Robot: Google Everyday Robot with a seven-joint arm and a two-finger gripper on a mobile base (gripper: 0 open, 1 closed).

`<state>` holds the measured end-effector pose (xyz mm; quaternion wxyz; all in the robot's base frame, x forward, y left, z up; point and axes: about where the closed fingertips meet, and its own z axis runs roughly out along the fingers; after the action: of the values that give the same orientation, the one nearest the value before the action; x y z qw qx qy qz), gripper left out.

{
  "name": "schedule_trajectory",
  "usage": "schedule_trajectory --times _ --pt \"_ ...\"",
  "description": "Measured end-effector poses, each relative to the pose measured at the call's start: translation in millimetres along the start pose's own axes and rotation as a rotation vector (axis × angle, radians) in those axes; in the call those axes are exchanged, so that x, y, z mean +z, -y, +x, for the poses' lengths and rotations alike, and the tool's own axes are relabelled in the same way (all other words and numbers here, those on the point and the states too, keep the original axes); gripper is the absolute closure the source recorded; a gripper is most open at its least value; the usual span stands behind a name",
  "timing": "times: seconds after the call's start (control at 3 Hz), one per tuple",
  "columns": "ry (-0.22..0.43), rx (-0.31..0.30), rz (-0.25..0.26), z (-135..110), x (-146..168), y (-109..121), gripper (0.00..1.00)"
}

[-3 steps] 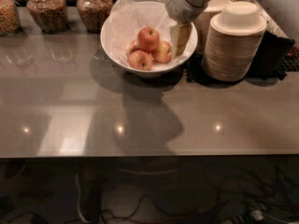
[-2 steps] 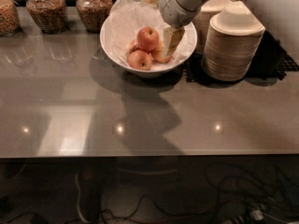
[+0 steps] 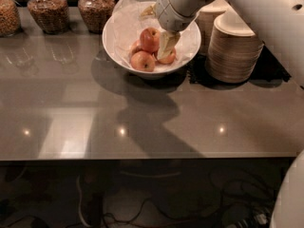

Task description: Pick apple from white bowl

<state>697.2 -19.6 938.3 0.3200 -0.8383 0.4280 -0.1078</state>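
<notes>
The white bowl [image 3: 186, 45], lined with crinkled white paper, stands at the back middle of the grey table. In it lie the red apple [image 3: 149, 39], a paler apple [image 3: 142, 61] in front of it, and another pale apple [image 3: 167, 57] at the right, partly hidden. My gripper [image 3: 156, 28] reaches down into the bowl from the upper right and is open. One tan finger [image 3: 166, 43] stands just right of the red apple and touches or nearly touches it. The other fingertip [image 3: 146, 12] is behind the apple, near the bowl's far rim.
Stacks of tan disposable bowls [image 3: 233, 51] stand right of the white bowl on a dark mat. Three glass jars of dry food [image 3: 45, 11] line the back left. The table's front edge [image 3: 142, 156] runs across the middle of the view, with cables on the floor below.
My gripper has moved left inside the bowl, from the right-hand apple over to the red apple. The apples and the bowl have not moved.
</notes>
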Motion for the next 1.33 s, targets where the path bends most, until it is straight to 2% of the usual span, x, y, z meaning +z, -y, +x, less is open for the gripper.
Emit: schedule_trajectory --times 1.33 --pt "-0.020 -0.024 -0.019 24 42 12 0.36"
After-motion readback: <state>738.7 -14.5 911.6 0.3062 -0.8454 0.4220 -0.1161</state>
